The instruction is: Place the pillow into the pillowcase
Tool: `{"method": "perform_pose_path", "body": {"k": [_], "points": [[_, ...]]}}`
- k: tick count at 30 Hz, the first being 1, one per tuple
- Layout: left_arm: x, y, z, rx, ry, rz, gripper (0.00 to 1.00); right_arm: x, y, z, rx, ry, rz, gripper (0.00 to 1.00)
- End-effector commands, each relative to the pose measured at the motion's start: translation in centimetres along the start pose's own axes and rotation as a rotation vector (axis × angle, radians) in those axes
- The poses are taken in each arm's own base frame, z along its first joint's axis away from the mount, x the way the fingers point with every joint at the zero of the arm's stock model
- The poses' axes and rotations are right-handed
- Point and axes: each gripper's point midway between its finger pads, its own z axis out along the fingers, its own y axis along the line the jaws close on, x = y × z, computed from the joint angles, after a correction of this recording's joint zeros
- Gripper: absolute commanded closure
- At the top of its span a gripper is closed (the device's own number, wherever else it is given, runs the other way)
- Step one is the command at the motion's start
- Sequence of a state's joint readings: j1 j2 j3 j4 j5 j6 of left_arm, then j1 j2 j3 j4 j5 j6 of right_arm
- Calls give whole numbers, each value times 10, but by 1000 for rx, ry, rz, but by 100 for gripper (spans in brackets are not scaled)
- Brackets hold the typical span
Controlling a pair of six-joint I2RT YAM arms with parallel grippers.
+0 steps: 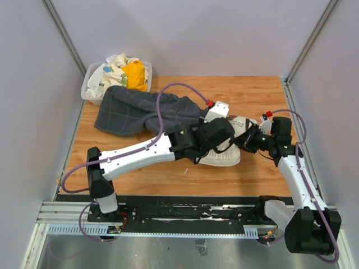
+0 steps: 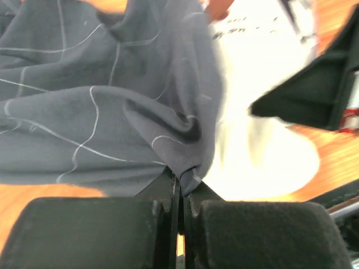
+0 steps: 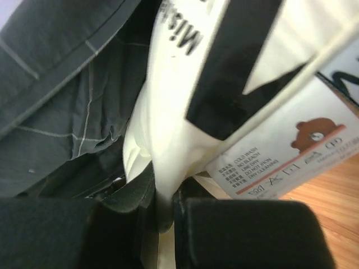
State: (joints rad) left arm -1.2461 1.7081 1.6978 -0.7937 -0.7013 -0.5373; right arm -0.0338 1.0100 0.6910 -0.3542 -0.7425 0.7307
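Closest to the camera is the metal rail (image 1: 61, 213) where both arms are bolted. Past it, on the wooden table (image 1: 235, 174), the left gripper (image 2: 180, 182) has its jaws squeezed tight on a little fold of the dark grey pillowcase (image 2: 101, 112). That pillowcase lies crumpled from the middle of the table back toward a clear bin (image 1: 87, 92) in the far left corner, which holds a yellow cloth (image 1: 134, 75) and a white patterned cloth (image 1: 109, 73). The right gripper (image 3: 162, 216) pinches the edge of the cream pillow (image 3: 162, 129). The pillow lies in the middle, touching the pillowcase's right end, mostly hidden under both grippers.
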Motion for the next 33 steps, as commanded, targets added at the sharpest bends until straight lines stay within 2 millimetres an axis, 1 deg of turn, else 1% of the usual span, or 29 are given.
{"method": "perform_pose_path", "body": {"k": [1,2,4,6,8,10,14,15,17,20,22,25,26,27,29,31,33], "points": [[-25,-56,-18,216,65,16,100,-29,73,-20,-235,-89,-84,99],[-33,-65,-22,254,68,12,100,-32,79,-23,-247,-98,-88,99],[-40,-75,-26,301,78,10,100,-38,89,-28,-262,-119,-103,99],[-34,-78,-22,317,95,11,100,-37,86,-25,-255,-117,-90,99],[-14,-73,-9,308,145,-5,100,-31,80,-17,-257,-94,-69,99],[8,-67,-2,298,195,-16,100,-22,67,-12,-232,-72,-55,99],[40,-45,4,250,217,-45,100,-9,41,-13,-133,-72,-71,99],[56,-38,6,240,240,-51,100,-6,36,-13,-115,-72,-69,99],[80,-30,9,223,285,-72,100,-4,26,-14,-74,-89,-70,99],[113,-23,13,215,330,-108,100,-2,12,-13,-22,-105,-68,99],[130,-22,15,224,355,-126,100,0,5,-12,3,-96,-60,99],[158,-24,19,241,412,-149,100,6,-8,-5,28,-66,-36,99],[164,-26,21,252,421,-155,100,10,-11,-3,27,-51,-24,99],[168,-30,22,267,429,-160,100,13,-15,0,22,-40,-10,99],[169,-39,27,294,438,-156,100,20,-23,7,10,-31,23,99],[163,-53,32,325,440,-148,100,26,-31,12,3,-30,44,99],[154,-71,35,375,445,-147,100,29,-35,16,-9,-31,57,99]]}}
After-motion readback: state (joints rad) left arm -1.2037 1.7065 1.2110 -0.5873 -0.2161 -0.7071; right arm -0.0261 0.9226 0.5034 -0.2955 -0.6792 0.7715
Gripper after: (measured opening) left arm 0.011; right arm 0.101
